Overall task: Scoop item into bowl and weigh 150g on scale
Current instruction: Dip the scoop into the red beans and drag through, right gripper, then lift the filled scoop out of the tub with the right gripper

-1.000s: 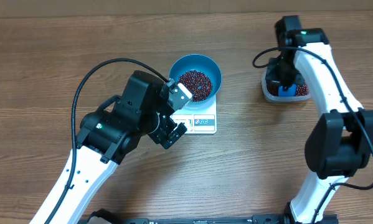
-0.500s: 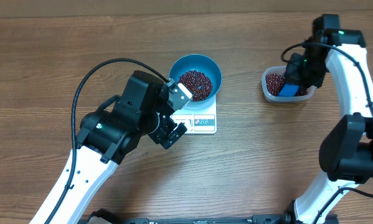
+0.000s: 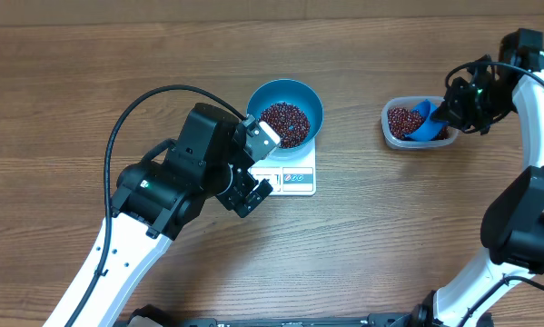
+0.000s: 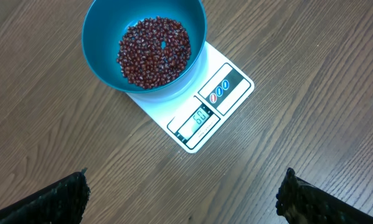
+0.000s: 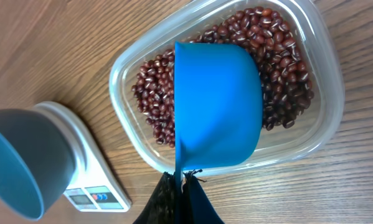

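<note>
The loose beans (image 5: 279, 56) would spill easily; the right gripper (image 5: 181, 186), bottom centre, is clamped shut on the scoop (image 5: 217, 106) handle.

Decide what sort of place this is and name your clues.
Probably a robotics lab bench, not a kitchen: a left arm and right arm flank a wooden table, with a bowl of beans on a scale, and a clear tub.
</note>
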`<action>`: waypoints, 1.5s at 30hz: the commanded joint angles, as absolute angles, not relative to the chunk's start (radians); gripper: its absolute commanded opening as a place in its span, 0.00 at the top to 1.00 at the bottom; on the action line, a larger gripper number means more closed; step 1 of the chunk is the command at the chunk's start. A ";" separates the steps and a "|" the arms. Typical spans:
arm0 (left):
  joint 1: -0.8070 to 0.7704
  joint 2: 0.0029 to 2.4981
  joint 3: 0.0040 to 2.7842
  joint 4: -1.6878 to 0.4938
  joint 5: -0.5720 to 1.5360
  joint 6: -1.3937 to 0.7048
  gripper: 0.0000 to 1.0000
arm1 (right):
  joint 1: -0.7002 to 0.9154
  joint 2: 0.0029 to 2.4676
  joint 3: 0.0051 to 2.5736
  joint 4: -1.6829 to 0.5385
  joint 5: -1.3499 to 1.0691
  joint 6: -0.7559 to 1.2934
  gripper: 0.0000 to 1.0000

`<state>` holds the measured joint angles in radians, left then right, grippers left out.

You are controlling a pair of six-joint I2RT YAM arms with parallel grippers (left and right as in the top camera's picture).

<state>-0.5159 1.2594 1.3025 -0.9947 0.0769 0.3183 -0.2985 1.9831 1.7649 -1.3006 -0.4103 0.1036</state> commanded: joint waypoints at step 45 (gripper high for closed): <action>-0.509 1.257 1.325 -0.991 0.070 0.337 0.01 | -0.516 1.940 1.755 -1.454 -1.002 -0.265 0.96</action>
